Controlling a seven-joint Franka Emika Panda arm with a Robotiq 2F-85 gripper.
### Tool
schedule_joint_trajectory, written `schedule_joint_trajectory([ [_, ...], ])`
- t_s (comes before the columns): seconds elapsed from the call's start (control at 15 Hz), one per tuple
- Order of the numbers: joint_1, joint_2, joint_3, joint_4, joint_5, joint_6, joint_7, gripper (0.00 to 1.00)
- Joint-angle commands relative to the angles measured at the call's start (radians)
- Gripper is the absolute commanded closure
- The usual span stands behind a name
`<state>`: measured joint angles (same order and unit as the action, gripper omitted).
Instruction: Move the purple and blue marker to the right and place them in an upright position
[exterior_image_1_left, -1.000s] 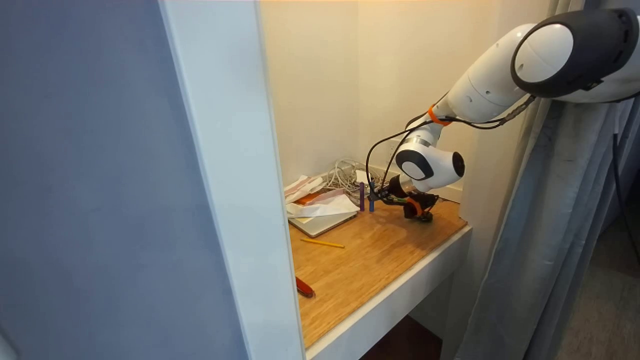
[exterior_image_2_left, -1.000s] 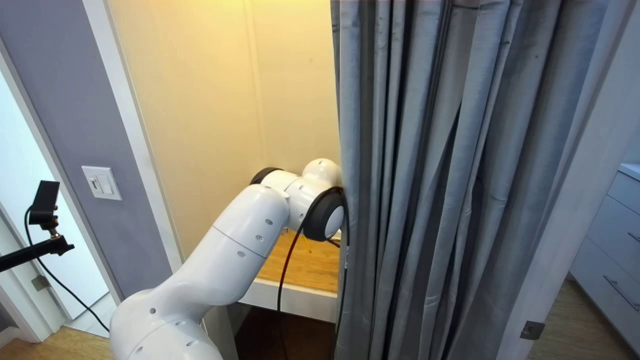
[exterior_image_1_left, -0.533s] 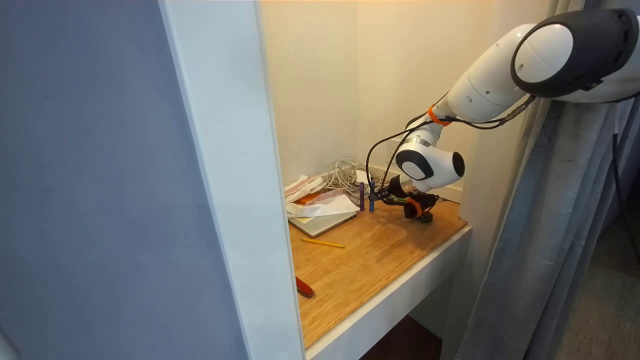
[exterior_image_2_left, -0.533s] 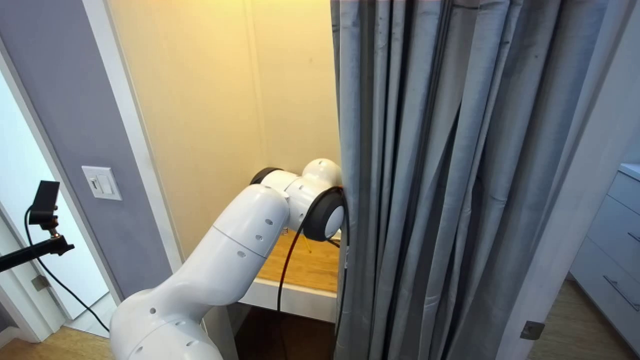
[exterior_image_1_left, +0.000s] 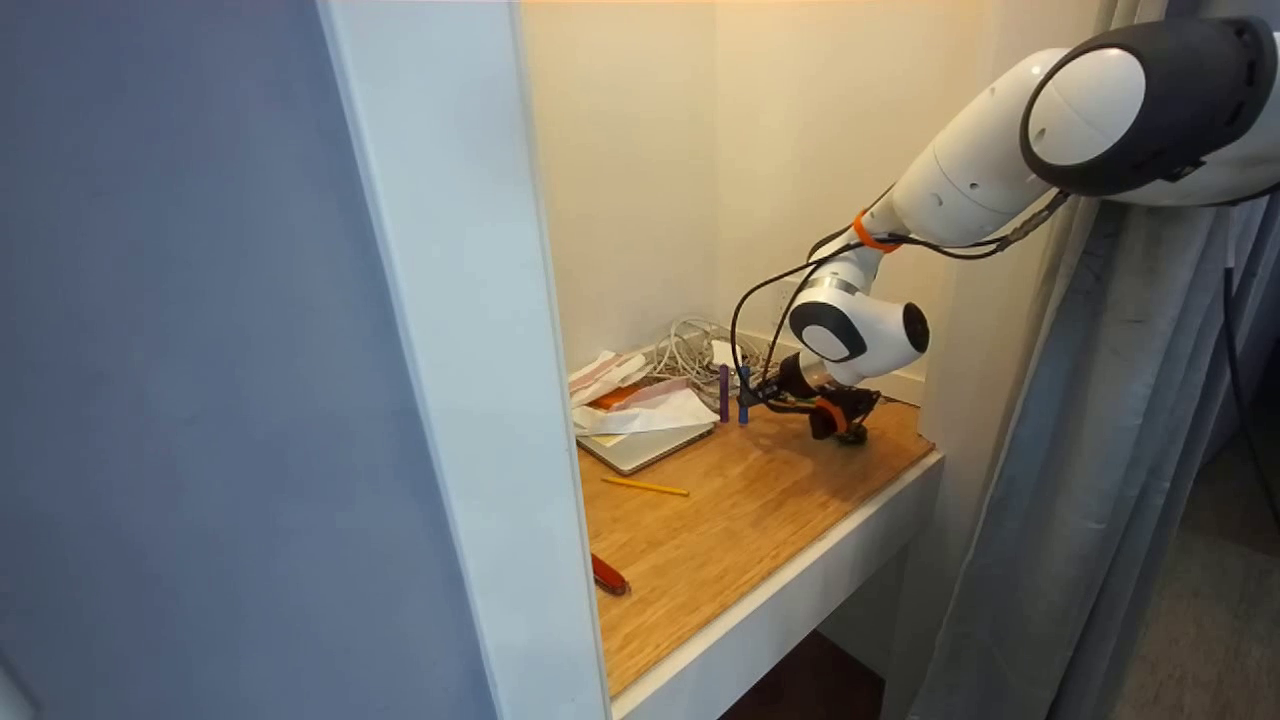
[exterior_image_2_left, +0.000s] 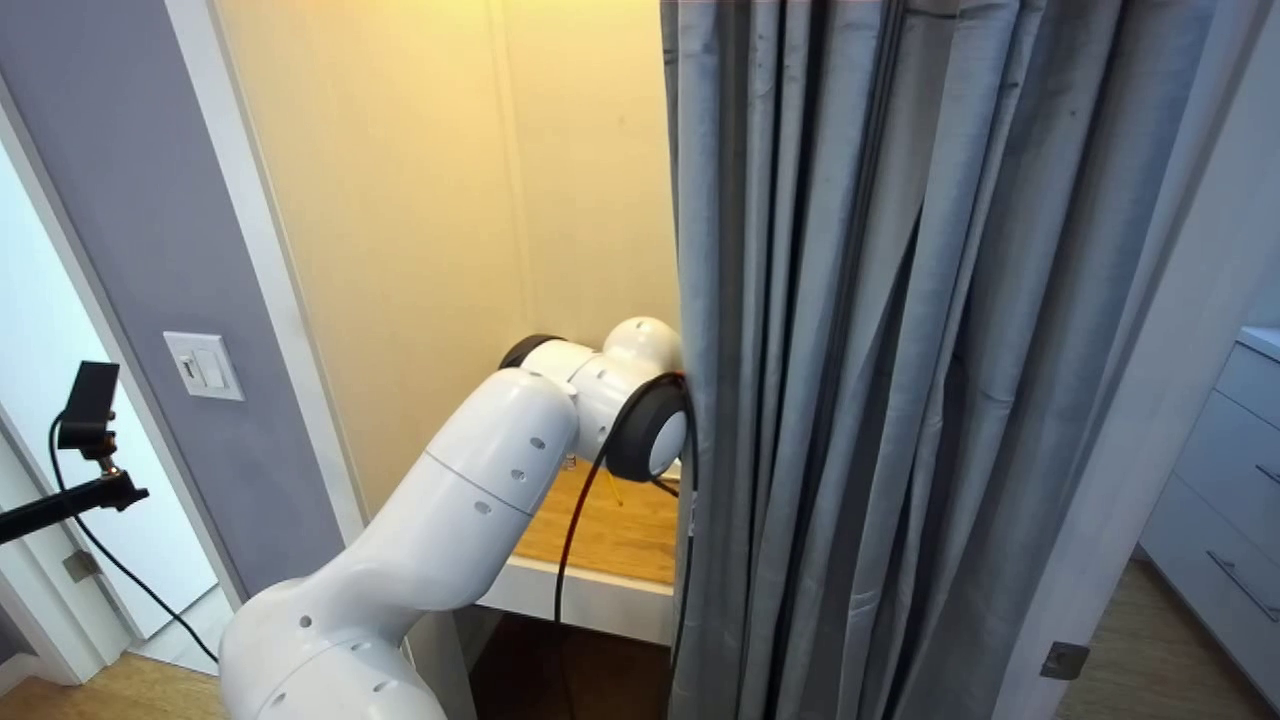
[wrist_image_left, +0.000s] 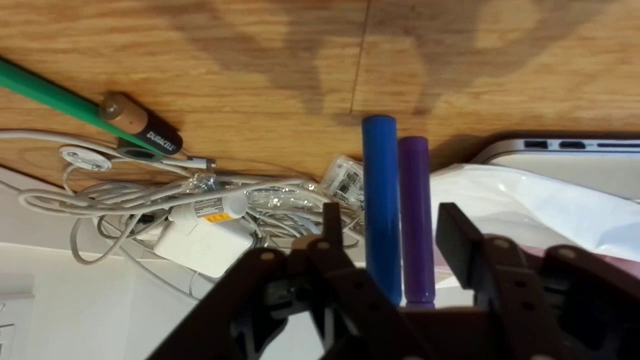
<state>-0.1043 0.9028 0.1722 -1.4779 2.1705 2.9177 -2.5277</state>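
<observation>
The blue marker (wrist_image_left: 381, 205) and purple marker (wrist_image_left: 416, 217) stand upright on the tabletop (exterior_image_1_left: 720, 535), long axes crossing the gap of our parted, unloaded jaws; how deep they reach in, we cannot tell. A laptop (wrist_image_left: 595, 172) lies near the purple side, so we judge the easier room is toward the front edge (exterior_image_1_left: 780, 573).

Along the front edge of the counter (exterior_image_1_left: 760, 520), bare wood gives a hand room to pass, from the red item (exterior_image_1_left: 610, 577) toward the front corner nearest the curtain (exterior_image_1_left: 1060, 450), where the arm (exterior_image_1_left: 868, 340) hangs above. A yellow pencil (exterior_image_1_left: 645, 486) lies between that strip and the laptop (exterior_image_1_left: 650, 447), which, under papers (exterior_image_1_left: 665, 410), crowds the back edge. Tangled cables (wrist_image_left: 125, 200) clog the back corner, a battery (wrist_image_left: 140, 122) and green stick (wrist_image_left: 52, 96) beside them. In the wrist view, the upright blue marker (wrist_image_left: 381, 200) and purple marker (wrist_image_left: 416, 215) show between the spread fingers of the gripper (wrist_image_left: 392, 227): a narrow gap by the blue, barely any by the purple.
</observation>
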Motion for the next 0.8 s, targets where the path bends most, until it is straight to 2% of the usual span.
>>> schedule_joint_trajectory([
  [0.0, 0.009, -0.019, 0.009, -0.035, -0.052, 0.072, 0.029, 0.16],
  [0.13, -0.011, -0.047, 0.04, -0.092, -0.125, 0.112, 0.073, 0.01],
  [0.4, -0.046, -0.138, 0.095, -0.228, -0.248, 0.171, 0.163, 0.0],
  [0.47, 0.051, -0.2, -0.017, -0.312, -0.309, 0.121, 0.308, 0.0],
  [0.53, -0.053, -0.211, 0.111, -0.321, -0.321, 0.181, 0.242, 0.0],
  [0.6, -0.044, -0.251, 0.105, -0.363, -0.35, 0.192, 0.284, 0.0],
  [0.73, -0.054, -0.32, 0.139, -0.432, -0.392, 0.243, 0.342, 0.0],
])
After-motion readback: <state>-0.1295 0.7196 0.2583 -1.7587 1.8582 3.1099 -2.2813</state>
